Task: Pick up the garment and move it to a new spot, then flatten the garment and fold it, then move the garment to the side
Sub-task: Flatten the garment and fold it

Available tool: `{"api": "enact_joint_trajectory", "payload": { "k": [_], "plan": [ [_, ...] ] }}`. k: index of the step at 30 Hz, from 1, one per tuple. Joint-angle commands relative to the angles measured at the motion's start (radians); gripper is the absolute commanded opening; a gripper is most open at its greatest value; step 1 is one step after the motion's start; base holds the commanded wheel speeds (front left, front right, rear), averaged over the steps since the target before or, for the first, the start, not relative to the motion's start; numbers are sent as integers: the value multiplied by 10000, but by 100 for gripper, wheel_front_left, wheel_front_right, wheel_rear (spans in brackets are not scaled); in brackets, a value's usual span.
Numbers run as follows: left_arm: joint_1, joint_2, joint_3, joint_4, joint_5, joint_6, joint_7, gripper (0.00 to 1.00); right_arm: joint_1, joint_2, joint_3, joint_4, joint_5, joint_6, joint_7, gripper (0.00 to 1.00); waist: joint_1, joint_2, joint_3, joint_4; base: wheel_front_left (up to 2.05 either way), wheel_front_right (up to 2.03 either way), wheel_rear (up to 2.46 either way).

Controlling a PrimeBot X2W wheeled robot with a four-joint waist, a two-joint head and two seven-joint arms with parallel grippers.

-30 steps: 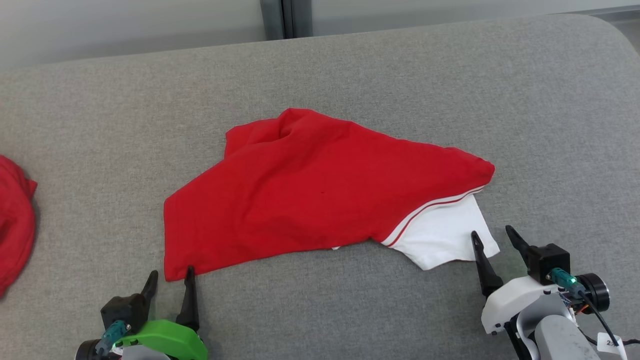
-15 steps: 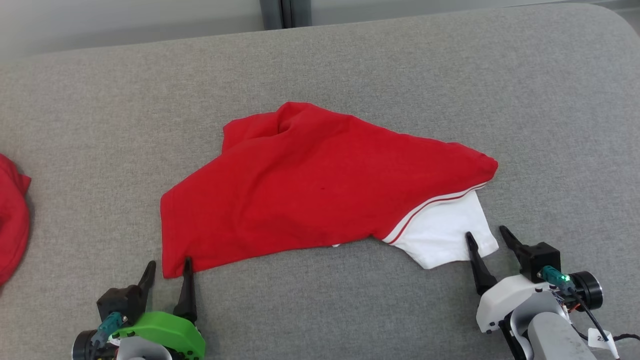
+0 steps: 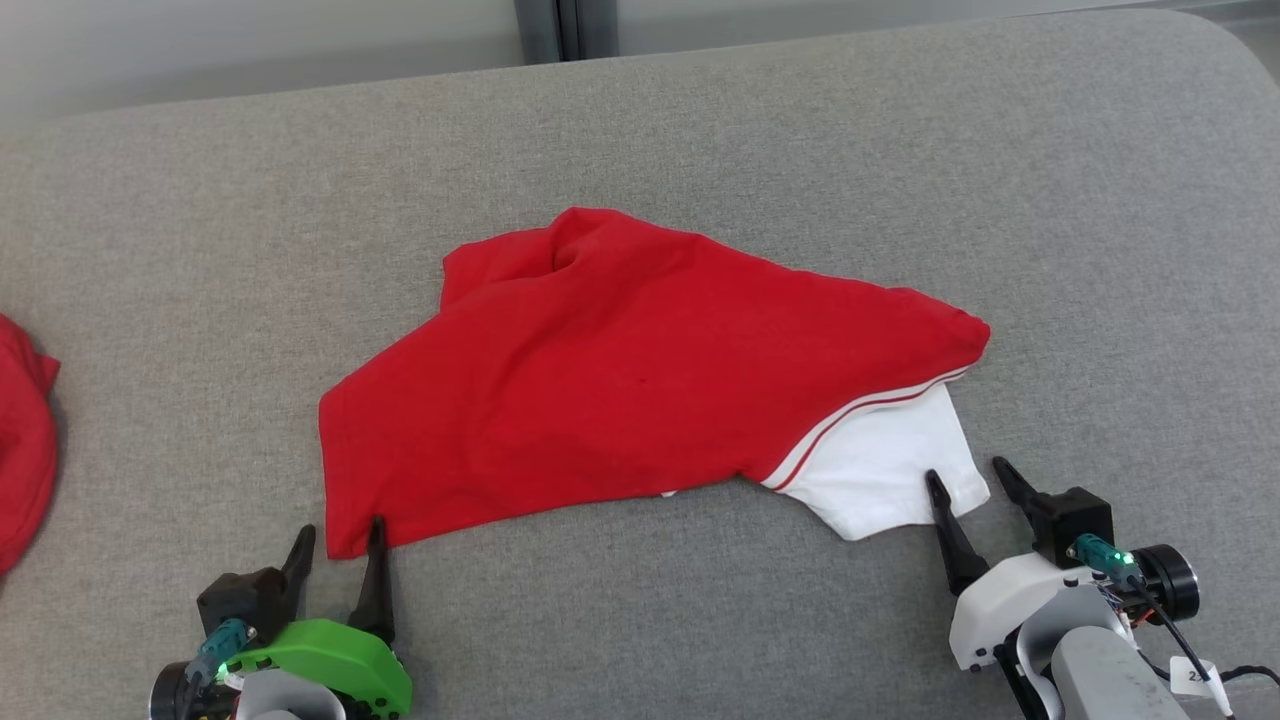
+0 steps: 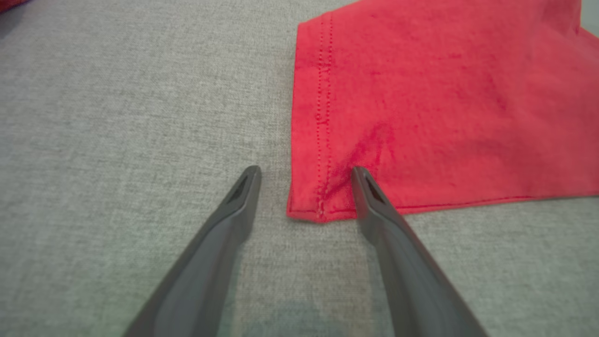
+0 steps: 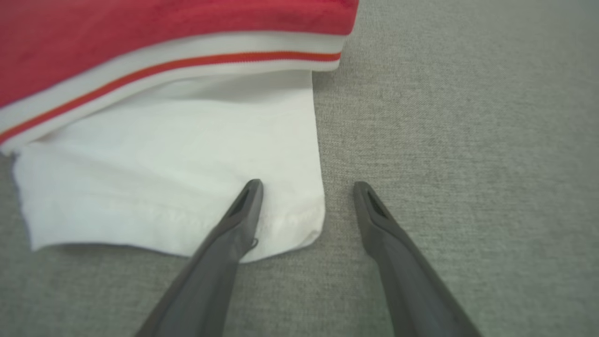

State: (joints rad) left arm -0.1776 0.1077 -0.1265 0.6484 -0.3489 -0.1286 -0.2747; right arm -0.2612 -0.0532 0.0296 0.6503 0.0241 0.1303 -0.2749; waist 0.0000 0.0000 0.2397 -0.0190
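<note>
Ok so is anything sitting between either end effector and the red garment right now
Nothing visible does. The left end effector straddles the near red corner of the garment, and the right end effector straddles the corner of its white part, with bare grey cushion around them.

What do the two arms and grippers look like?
The left gripper and right gripper each have two long, dark, tapering fingers on black bases. The left has a bright green housing; the right has a white housing and grey forearm. Each carries a teal connector; the right also has a black cable and white tag.
</note>
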Motion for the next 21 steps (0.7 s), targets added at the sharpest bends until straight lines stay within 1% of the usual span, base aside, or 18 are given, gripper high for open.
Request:
{"api": "enact_joint_trajectory", "payload": {
  "k": [1, 2, 5, 9, 13, 17, 21],
  "plan": [
    [40, -54, -248, 348, -99, -36, 187, 0, 343, 51, 194, 488, 41, 8, 191, 42, 0, 0, -14, 0, 0, 0, 0],
    [17, -44, -385, 475, -216, -36, 189, 0, 351, 62, 263, 572, 113, 10, 193, 0, 0, 0, -29, 6, 0, 0, 0],
    [8, 45, -558, 622, -404, -36, 192, 0, 379, 51, 327, 704, 289, 27, 216, 0, 0, 0, -134, 28, 0, 0, 0],
    [173, 91, -595, 459, -488, -34, 175, 0, 525, 20, 164, 381, 511, 19, 182, 0, 0, 0, -408, 46, 0, 0, 0],
    [437, 69, -355, -201, -532, -34, 113, 0, 586, -3, -165, -428, 882, -1, 110, 0, 0, 0, -887, 45, 0, 0, 0],
    [656, 51, -215, -1179, -336, -34, 103, 0, 662, 5, -521, -1547, 1282, -1, 101, 0, 0, 0, -1409, 51, 0, 0, 0],
    [519, 148, -158, -2220, -250, -34, 102, 0, 290, 3, -792, -2730, 1685, -1, 93, 0, 0, 0, -1872, 45, 0, 0, 0]
  ]
}}
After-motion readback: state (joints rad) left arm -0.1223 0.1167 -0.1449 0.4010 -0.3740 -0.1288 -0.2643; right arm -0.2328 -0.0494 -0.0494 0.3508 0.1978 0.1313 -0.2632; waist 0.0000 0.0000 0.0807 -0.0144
